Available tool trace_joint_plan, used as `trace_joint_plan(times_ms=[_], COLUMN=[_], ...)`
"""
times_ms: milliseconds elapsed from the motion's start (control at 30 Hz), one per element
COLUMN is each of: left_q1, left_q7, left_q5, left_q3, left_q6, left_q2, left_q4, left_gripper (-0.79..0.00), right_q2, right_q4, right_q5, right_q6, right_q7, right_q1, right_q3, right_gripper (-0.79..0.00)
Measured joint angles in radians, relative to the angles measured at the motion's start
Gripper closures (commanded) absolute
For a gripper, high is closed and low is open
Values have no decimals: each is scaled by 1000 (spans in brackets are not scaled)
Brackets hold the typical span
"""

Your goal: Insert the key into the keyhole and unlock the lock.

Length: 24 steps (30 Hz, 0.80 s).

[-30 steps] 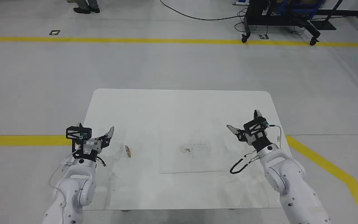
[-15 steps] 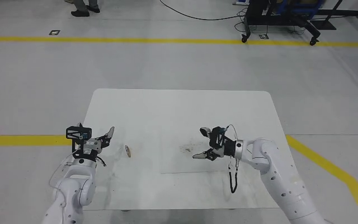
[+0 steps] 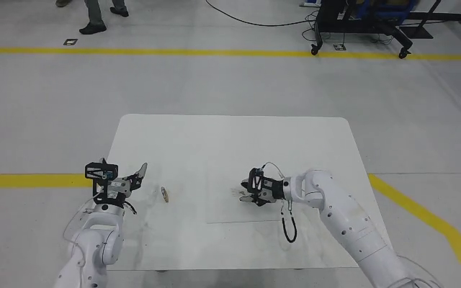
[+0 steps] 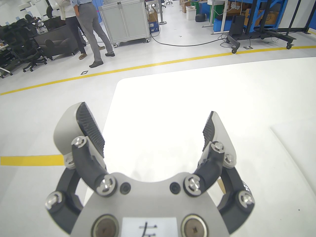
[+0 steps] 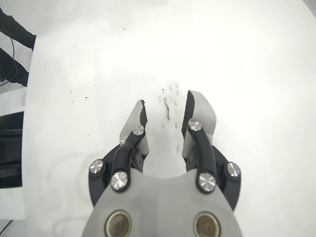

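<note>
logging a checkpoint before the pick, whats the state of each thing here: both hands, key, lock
left hand: open, empty, at the table edge
right hand: open, low over the table, straddling the key
key: lying on the table, not gripped, not in the lock
lock: lying on the table, no key in it; shackle shut or open, cannot tell

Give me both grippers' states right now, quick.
Left gripper: open, holding nothing.
Right gripper: open, one finger on each side of the key on the table, not yet closed on it.
</note>
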Motion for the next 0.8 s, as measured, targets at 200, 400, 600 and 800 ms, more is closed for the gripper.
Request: trace_joint_plan(times_ms=[200, 400, 600, 800], left_q1=[0, 0, 0, 0], left_q7=[0, 0, 0, 0], left_q5=[0, 0, 0, 0], left_q3=[0, 0, 0, 0], left_q6=[0, 0, 0, 0], left_q2=[0, 0, 0, 0], left_q4=[0, 0, 0, 0], left_gripper=[-785, -785, -785, -785], right_q2=[-6, -4, 7, 23], right_q4=[10, 24, 22, 15], right_q5=[-39, -25, -3, 66], right_q6=[24, 8, -19, -48], right_q7=[16, -20, -82, -180], right_q1=[34, 48, 41, 4], right_q3=[-40, -42, -9, 51], right_gripper=[0, 0, 0, 0])
